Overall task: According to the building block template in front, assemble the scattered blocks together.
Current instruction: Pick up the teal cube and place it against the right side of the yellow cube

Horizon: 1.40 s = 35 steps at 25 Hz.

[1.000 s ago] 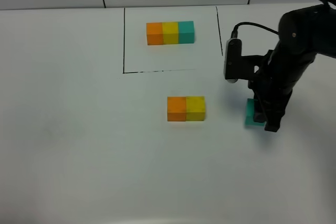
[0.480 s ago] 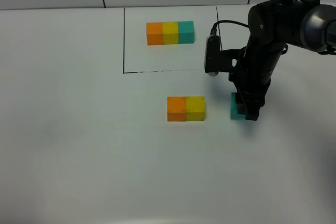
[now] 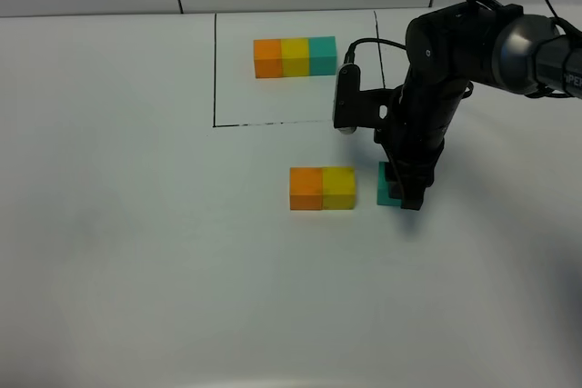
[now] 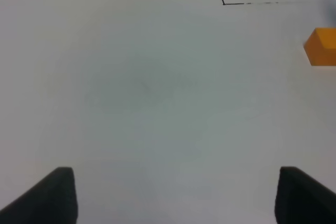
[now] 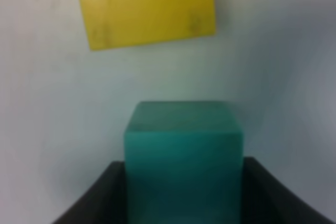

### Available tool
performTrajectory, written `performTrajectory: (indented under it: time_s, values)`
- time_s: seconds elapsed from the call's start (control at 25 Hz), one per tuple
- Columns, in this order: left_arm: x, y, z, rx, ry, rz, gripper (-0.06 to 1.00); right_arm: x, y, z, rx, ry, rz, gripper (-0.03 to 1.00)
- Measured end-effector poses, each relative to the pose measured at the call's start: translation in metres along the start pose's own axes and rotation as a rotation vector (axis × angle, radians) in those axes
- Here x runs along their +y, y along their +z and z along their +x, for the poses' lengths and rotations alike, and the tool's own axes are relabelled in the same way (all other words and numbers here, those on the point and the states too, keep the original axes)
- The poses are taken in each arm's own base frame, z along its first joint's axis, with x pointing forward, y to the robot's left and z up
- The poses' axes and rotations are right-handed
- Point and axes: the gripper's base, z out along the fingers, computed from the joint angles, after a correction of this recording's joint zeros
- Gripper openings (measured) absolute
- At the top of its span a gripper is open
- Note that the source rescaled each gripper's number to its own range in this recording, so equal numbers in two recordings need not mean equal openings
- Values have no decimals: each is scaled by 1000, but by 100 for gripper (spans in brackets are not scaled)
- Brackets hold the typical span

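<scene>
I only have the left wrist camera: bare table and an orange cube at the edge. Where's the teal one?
Observer: The teal cube is clamped in the right gripper, just right of the yellow cube, with a gap between them.
Operator: Are orange and yellow joined?
Observer: Yes, the orange cube sits flush against the yellow cube's left side.
Operator: Does that order match the template?
Observer: Yes, the template reads orange, yellow, teal from left to right in the high view.
</scene>
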Motion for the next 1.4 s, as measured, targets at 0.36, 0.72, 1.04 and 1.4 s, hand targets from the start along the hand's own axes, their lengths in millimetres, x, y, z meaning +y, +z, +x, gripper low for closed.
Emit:
performTrajectory:
  time_s: [0.36, 0.72, 1.04, 1.4]
  values:
    - [0, 0, 0, 0, 0, 0, 98, 5, 5, -11, -19, -10, -2, 2]
    - [0, 0, 0, 0, 0, 0, 98, 7, 8, -17, -18, -31, 0, 2]
    - [0, 0, 0, 0, 0, 0, 98, 8, 8, -19, -22, -36, 1, 2]
    - [0, 0, 0, 0, 0, 0, 98, 13, 8, -25, -29, -71, -3, 2]
